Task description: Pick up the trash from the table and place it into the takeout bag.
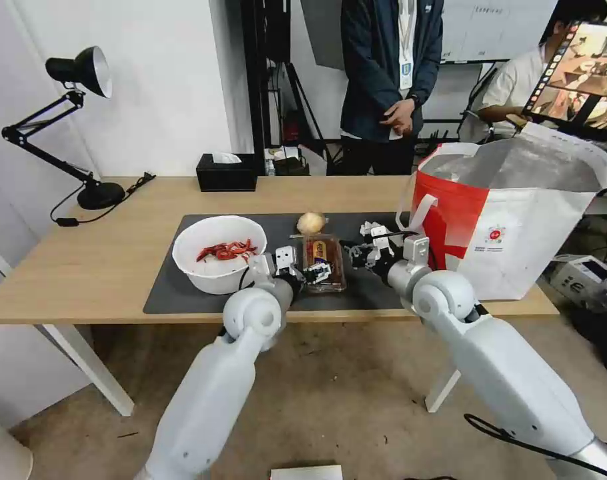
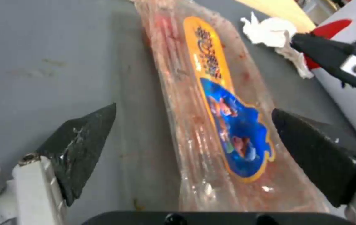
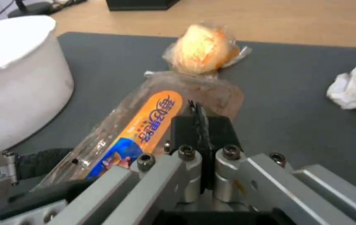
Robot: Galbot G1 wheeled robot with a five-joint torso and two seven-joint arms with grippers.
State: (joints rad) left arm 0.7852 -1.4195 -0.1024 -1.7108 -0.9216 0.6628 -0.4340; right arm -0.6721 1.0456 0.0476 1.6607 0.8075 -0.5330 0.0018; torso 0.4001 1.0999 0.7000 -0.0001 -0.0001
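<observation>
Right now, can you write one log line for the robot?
left tool: open, straddling tray | right tool: shut beside tray | bag: waiting

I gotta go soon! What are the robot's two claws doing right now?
Left claw: open, fingers either side of the clear plastic tray.
Right claw: closed, holding nothing, beside the tray.

Head camera: from above my arms, facing forward and down over the table (image 1: 83, 267), taking in its whole width.
Left wrist camera: low and close over the clear tray (image 2: 224, 125).
Right wrist camera: close over the mat (image 3: 290, 103).
Shared: the tray lies in all three.
</observation>
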